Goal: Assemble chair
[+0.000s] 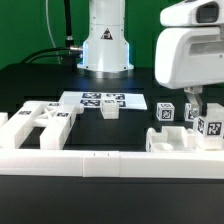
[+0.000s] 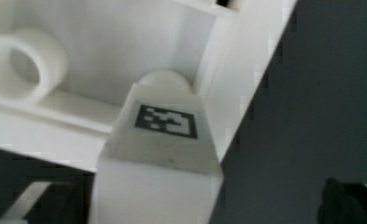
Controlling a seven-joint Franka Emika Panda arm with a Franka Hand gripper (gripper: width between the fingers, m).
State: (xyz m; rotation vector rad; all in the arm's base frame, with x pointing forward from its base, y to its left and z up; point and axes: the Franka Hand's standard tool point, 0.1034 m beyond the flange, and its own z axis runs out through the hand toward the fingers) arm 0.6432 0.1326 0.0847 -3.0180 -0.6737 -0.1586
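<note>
The chair lies in loose white tagged parts. A flat panel with cut-outs [image 1: 40,125] is at the exterior view's left, and a small block [image 1: 110,110] sits by the marker board. Two small blocks [image 1: 165,112] stand at the right. My gripper [image 1: 197,103] hangs at the far right over a tagged white bar [image 1: 210,125]. In the wrist view the bar [image 2: 162,130] runs between my fingers, close to one and apart from the other. The gripper [image 2: 189,205] is open. Beyond the bar lies a white part with a round hole [image 2: 29,65].
The marker board [image 1: 100,99] lies in the middle, in front of the arm's base [image 1: 105,45]. A low white border wall [image 1: 100,165] runs along the front. A blocky white part [image 1: 180,140] sits just behind it at the right, under my gripper.
</note>
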